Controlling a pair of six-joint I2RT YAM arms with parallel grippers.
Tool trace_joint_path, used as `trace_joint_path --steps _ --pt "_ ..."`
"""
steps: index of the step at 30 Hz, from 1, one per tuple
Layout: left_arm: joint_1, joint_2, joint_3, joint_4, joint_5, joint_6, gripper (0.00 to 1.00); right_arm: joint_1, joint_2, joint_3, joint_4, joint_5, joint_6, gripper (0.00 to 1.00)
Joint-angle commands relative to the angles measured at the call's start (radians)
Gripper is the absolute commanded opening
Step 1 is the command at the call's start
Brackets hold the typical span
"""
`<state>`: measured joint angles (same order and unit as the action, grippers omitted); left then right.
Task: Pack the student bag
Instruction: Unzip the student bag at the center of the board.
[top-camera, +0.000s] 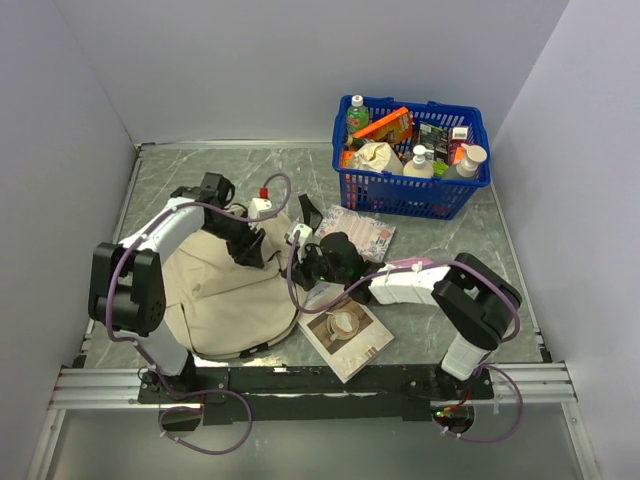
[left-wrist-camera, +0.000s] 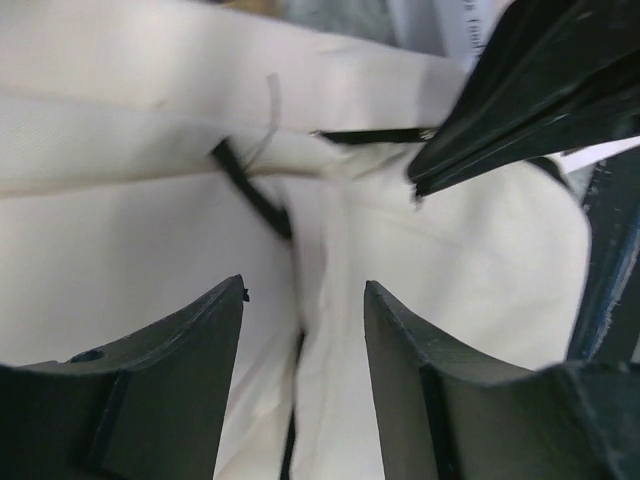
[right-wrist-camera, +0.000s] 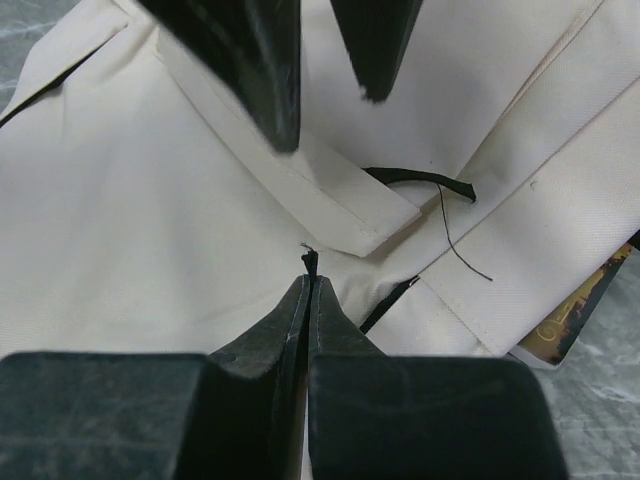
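- Near right on the desk (top-camera: 180, 170): a book (top-camera: 345, 337) w/ a coffee-cup cover lies flat outside the bag, its left edge against the fabric.
- Near left: student bag (top-camera: 225, 290), cream, slumped flat. No opening shows and nothing can be seen inside.
- Over the bag's far-right part both arms meet. Right end effector (right-wrist-camera: 308, 285) is pinched tight, w/ a small black bit poking from its tips, prob. the bag's zip tab or trim.
- Left end effector (left-wrist-camera: 305, 290) has jaws apart, straddling a fabric fold and gripping nothing.
- Judgement: early stage. Bag is prob. being opened; no item packed yet.
- Farther right: patterned pink pouch (top-camera: 357, 232) on the desk, unpacked.
- Far right: blue basket (top-camera: 410, 195), full w/ a white-cap green bottle, an orange packet, white bottles and misc. packs.
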<state>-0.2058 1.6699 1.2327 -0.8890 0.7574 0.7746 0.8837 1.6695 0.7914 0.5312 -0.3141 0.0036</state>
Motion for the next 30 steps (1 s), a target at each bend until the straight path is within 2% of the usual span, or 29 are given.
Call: trace_joint_path --steps 1,7,10,13,14,17,21,30 --pt "-0.033 0.030 0.011 -0.016 0.025 0.025 0.57 0.006 -0.083 -0.029 0.072 0.004 0.016 0.00" --pt "-0.044 0.063 0.016 0.047 -0.013 -0.006 0.58 0.017 -0.129 -0.075 0.082 0.018 0.024 0.00" --pt "-0.053 0.083 0.016 0.068 -0.036 -0.009 0.55 0.017 -0.134 -0.080 0.087 0.018 0.026 0.00" --pt "-0.070 0.112 0.033 0.071 -0.033 -0.014 0.38 0.017 -0.134 -0.072 0.079 0.018 0.024 0.00" --pt "-0.085 0.129 0.040 0.071 -0.032 -0.014 0.26 0.017 -0.132 -0.067 0.073 0.017 0.022 0.00" --pt "-0.106 0.163 0.074 0.073 -0.033 -0.038 0.01 0.015 -0.131 -0.052 0.053 0.020 0.019 0.00" --pt "-0.092 0.201 0.149 0.058 -0.027 -0.073 0.01 0.017 -0.143 -0.035 0.026 0.033 0.006 0.00" --pt "0.068 0.263 0.349 0.032 0.031 -0.178 0.01 -0.003 -0.165 0.012 -0.045 0.064 -0.034 0.00"
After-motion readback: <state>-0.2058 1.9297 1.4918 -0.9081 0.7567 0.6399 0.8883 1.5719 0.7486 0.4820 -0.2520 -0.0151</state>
